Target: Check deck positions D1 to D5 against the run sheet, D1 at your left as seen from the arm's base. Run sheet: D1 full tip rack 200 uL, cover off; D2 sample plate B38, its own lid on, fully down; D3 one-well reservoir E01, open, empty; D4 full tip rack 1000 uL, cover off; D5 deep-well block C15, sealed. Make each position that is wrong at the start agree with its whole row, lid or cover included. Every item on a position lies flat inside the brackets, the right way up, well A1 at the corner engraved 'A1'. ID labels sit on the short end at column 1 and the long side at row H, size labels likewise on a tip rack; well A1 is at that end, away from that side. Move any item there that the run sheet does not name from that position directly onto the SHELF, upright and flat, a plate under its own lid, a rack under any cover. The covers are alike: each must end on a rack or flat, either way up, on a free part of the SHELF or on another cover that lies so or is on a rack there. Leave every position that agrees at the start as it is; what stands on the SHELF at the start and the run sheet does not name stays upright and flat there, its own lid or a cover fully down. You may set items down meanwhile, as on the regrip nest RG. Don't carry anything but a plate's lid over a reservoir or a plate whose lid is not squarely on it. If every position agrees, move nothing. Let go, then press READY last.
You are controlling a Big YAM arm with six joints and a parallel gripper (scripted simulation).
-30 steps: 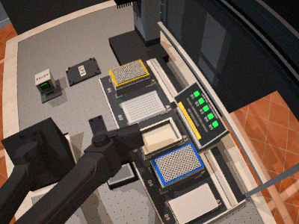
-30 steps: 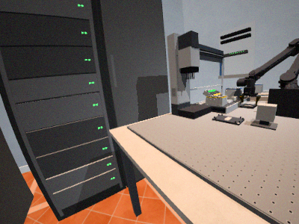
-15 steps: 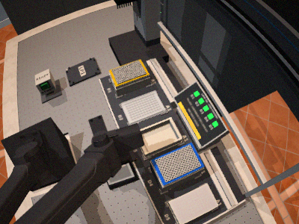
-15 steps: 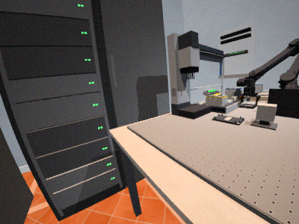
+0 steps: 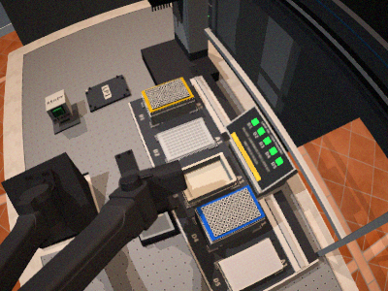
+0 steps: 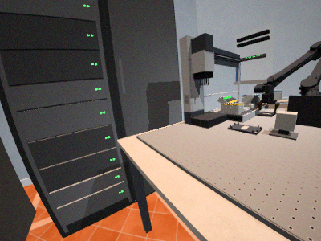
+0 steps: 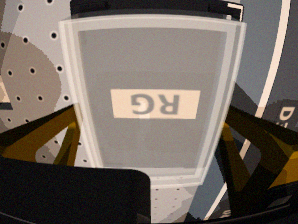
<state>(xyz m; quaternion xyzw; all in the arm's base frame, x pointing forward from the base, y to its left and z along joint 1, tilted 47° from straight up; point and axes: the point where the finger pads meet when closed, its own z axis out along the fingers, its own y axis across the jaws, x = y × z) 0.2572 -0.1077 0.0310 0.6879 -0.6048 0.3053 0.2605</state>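
Note:
My gripper [image 7: 148,109] [image 5: 163,210] is open and hangs low over the regrip nest RG. A clear cover [image 7: 152,90] [image 5: 159,229] lies flat on the nest, and the RG label shows through it. My fingers stand on either side of the cover and do not grip it. On the deck, from far to near, stand a yellow tip rack [image 5: 167,94] with no cover, a lidded sample plate [image 5: 185,139], an open empty reservoir [image 5: 209,176], a blue tip rack [image 5: 231,212] with no cover, and a sealed block [image 5: 250,265].
The READY button box [image 5: 60,111] [image 6: 284,124] and a small black plate [image 5: 108,91] [image 6: 245,128] stand at the left. A status panel [image 5: 262,145] with green lights lies right of the deck. The pipetting tower [image 5: 190,24] [image 6: 198,80] stands at the far end. My arm hides part of the nest.

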